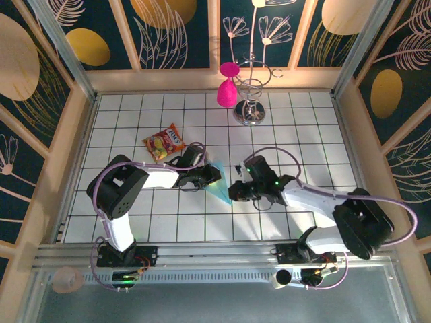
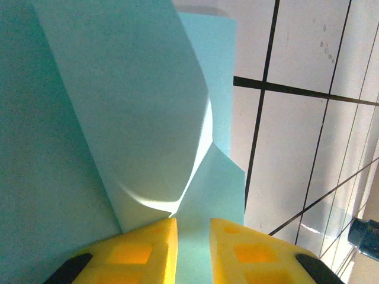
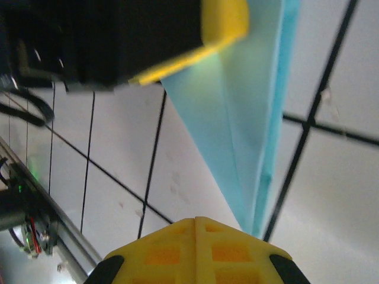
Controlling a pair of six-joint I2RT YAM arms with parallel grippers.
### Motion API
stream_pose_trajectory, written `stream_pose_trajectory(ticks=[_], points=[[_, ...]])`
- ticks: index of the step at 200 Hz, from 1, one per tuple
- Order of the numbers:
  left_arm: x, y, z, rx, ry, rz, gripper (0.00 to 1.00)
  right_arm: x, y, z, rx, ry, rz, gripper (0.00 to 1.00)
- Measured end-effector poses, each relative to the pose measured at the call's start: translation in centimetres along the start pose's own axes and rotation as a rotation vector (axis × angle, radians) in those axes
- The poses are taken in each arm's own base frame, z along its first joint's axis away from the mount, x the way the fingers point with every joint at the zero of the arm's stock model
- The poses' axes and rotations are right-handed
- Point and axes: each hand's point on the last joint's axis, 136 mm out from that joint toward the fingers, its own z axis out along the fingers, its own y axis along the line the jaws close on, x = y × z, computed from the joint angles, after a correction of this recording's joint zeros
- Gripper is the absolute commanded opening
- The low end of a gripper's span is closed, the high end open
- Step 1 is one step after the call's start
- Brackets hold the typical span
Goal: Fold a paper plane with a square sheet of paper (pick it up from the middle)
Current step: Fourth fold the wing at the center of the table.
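Note:
The light-blue paper plane (image 1: 219, 186) lies on the white grid table between my two grippers, its point toward the near edge. My left gripper (image 1: 213, 176) rests at its wide end. In the left wrist view the folded paper (image 2: 136, 118) spreads ahead, a raised flap showing its crease, and paper fills the narrow gap of my left gripper (image 2: 193, 228), whose yellow fingers stand slightly apart. My right gripper (image 1: 234, 193) is beside the tip. In the right wrist view my right gripper (image 3: 195, 220) is shut and empty, just left of the narrow point of the plane (image 3: 249, 136).
A red-and-yellow snack packet (image 1: 164, 142) lies behind the left arm. A pink cup (image 1: 226, 91) hangs on a wire stand (image 1: 249, 111) at the back. Wooden walls ring the table, and a metal rail (image 1: 202, 252) runs along the near edge.

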Motion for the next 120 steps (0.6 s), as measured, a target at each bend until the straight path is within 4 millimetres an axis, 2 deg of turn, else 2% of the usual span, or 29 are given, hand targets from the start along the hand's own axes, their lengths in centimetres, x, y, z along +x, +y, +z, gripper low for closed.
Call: stream_pose_trajectory(ticks=[24,52,79,120], points=[[0.0,0.1,0.0,-0.002,0.001,-0.001,0.21,-1.2,-0.6,2.0,0.028,0.004,0.017,0.00],[0.0,0.1,0.0,-0.003,0.001,-0.001,0.21,-0.9,-2.0,3.6,0.063,0.033,0.054,0.00],[0.0,0.1,0.0,-0.003,0.001,-0.001,0.21,-0.4,-2.8,4.4,0.082,0.056,0.080,0.00],[0.0,0.0,0.0,-0.003,0.001,0.000,0.21,-0.3,-3.1,4.6,0.086,0.061,0.091,0.00]])
